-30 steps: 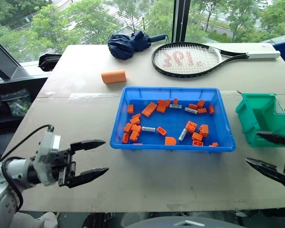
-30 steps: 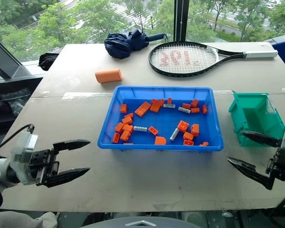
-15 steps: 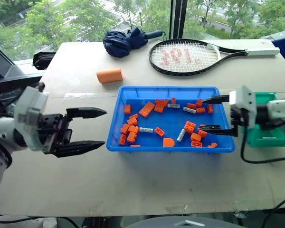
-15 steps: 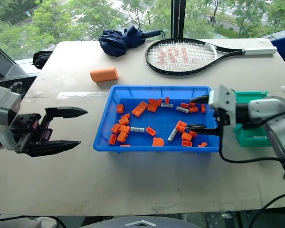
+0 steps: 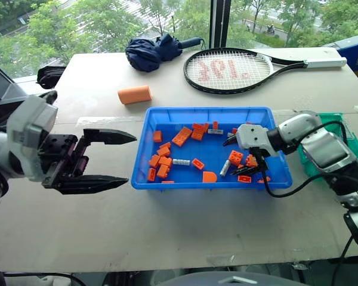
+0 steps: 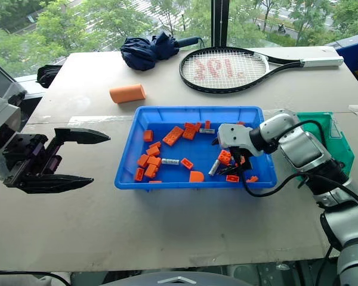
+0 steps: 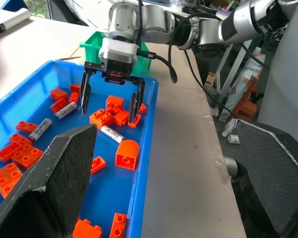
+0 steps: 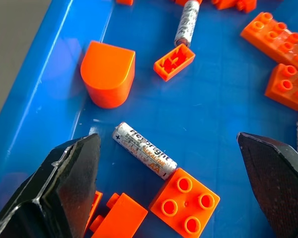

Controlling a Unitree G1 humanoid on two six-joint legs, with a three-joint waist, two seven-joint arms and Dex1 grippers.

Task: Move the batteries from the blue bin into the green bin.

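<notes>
Hovering low inside the blue bin (image 5: 146, 156), the right gripper (image 7: 111, 101) has its fingers spread wide and grasps nothing; in its wrist view a battery (image 8: 144, 150) lies between them on the bin floor, one end touching an orange brick (image 8: 185, 202). That battery looks to be a small, hard, smooth metal cylinder: light, stiff, apt to roll or squirt out of a pinch (the bin's slick plastic would not help). The likely best hold is across its middle, fingers on either side of its length, clear of the brick.

Three other batteries (image 5: 181, 161) lie among the bricks toward the bin's middle and far side. The green bin (image 6: 341, 152) sits just beside the blue one, on the robot's right, partly behind the right arm.

The left gripper (image 5: 101, 161) hangs above the table to the left of the blue bin, fingers apart, empty.

The head views give the whole layout and both bins; the right wrist view alone shows the battery's printed label and its contact with the brick; the left wrist view shows the right gripper's fingers straddling the bricks from the front
</notes>
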